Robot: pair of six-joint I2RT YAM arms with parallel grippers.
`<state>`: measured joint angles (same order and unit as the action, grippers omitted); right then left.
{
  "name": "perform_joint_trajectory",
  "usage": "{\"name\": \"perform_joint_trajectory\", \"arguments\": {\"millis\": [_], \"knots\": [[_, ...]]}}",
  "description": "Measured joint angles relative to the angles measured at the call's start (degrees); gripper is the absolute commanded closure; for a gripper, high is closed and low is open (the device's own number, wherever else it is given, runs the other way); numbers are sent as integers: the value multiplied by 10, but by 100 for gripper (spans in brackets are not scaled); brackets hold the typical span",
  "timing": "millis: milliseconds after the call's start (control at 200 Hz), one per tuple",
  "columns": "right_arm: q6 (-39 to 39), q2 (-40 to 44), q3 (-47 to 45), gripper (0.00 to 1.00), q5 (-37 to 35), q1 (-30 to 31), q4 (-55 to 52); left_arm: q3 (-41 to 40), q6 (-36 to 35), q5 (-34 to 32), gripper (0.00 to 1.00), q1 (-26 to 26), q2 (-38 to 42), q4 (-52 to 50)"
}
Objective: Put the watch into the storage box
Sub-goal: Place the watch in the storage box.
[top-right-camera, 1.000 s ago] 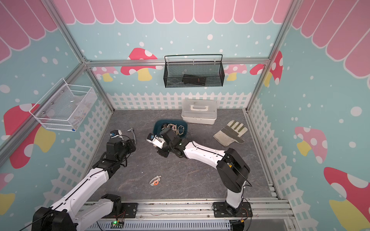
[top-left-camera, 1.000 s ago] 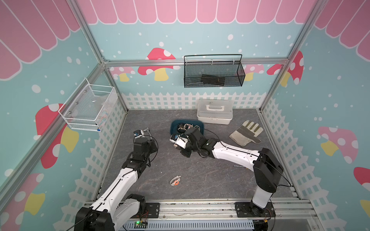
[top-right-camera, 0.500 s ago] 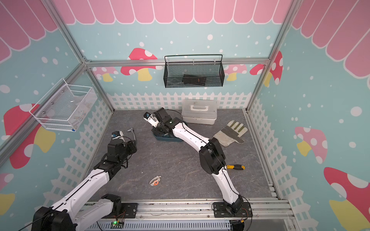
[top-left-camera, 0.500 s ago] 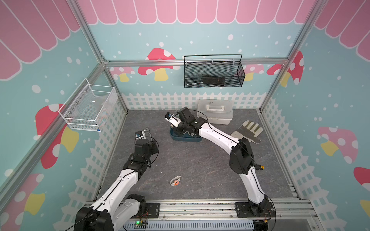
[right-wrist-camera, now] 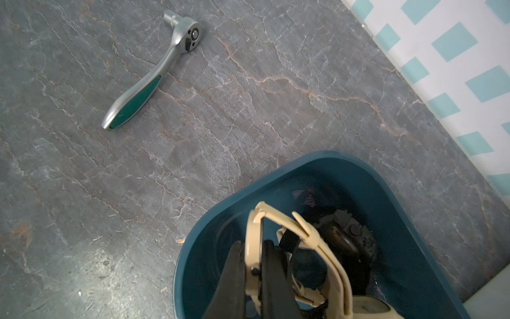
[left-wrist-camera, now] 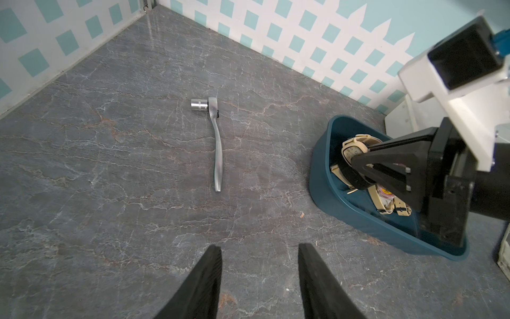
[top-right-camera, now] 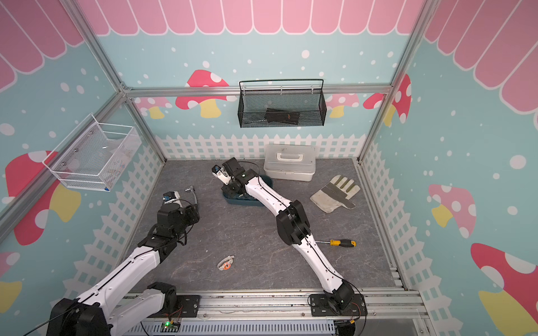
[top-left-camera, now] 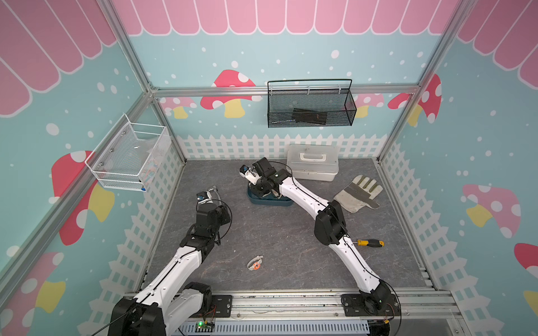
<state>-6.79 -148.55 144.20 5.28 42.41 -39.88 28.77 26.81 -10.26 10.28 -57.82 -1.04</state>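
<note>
The right tool (right-wrist-camera: 253, 265) is clamped on the beige watch (right-wrist-camera: 311, 237), pinching the case edge-on with the strap looping out to one side. The watch hangs inside the outline of the storage box (right-wrist-camera: 198, 248), above its floor, at the end of the box that faces the ratchet wrench (left-wrist-camera: 218, 143). A black watch (right-wrist-camera: 345, 237) and other straps already lie in the box, so the landing spot is crowded.

The step in hand looks like the release. To do it well, I would lower the watch until the strap rests on the contents or the floor of the box, well below the rim, then part the jaws slowly. One finger (right-wrist-camera: 273, 270) appears to sit inside the strap loop, so the lift-out should be straight up and gentle, or the strap may catch and ride out over the wall.

The left tool (left-wrist-camera: 259, 247) hovers over bare table with its jaws apart, holding nothing, well clear of the box. Another watch (top-left-camera: 254, 263) lies on the table near the front, probably next in line
</note>
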Motion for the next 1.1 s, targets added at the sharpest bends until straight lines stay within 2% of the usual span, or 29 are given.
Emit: {"name": "perform_joint_trajectory", "arguments": {"millis": [445, 595, 885, 1101], "knots": [[2, -5, 0, 84, 21, 0, -10, 0, 0, 3, 52, 0, -17, 9], [2, -5, -8, 83, 23, 0, -9, 0, 0, 4, 52, 0, -17, 9], [2, 4, -58, 83, 23, 0, -3, 0, 0, 5, 52, 0, -15, 8], [2, 62, -120, 81, 23, 0, 11, 0, 0, 5, 52, 0, -8, 7]]}}
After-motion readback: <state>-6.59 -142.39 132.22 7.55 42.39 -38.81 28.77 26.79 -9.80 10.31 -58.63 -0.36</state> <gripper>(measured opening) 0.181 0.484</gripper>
